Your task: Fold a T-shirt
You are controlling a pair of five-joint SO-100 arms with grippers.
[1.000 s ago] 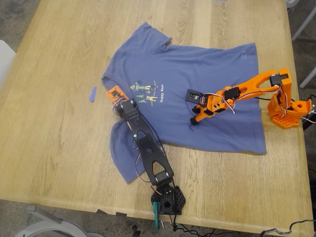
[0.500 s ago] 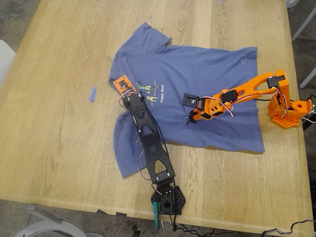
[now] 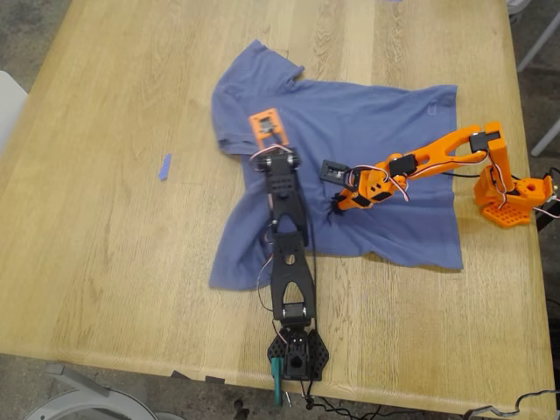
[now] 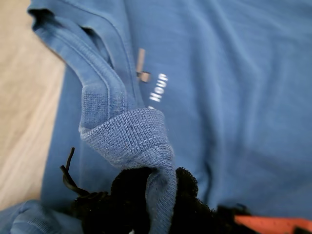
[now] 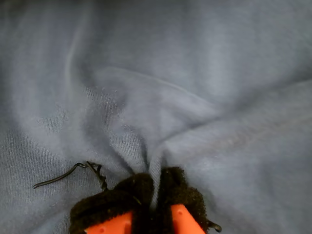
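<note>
The slate-blue T-shirt [image 3: 385, 114] lies on the wooden table [image 3: 105, 245], its collar side pulled over the chest so the print is covered in the exterior view. My first gripper [image 3: 266, 124], on the black arm, is shut on the ribbed collar [image 4: 131, 136], held up in a fold; white print text [image 4: 158, 87] shows beneath it. My second gripper [image 3: 337, 203], on the orange arm, is shut on a pinch of shirt cloth [image 5: 151, 146] near the shirt's middle. Both grippers' black pads [image 5: 180, 195] grip fabric.
A small blue tape scrap [image 3: 164, 166] lies on the table towards the exterior view's left. The black arm's base [image 3: 297, 354] stands at the near table edge, the orange arm's base [image 3: 512, 197] at the exterior view's right edge. Chair legs [image 3: 538, 44] show beyond that edge.
My first gripper has carried the collar towards the exterior view's right and farther back, folding that side over the print. My second gripper has shifted slightly towards the exterior view's left, still pinching cloth.
</note>
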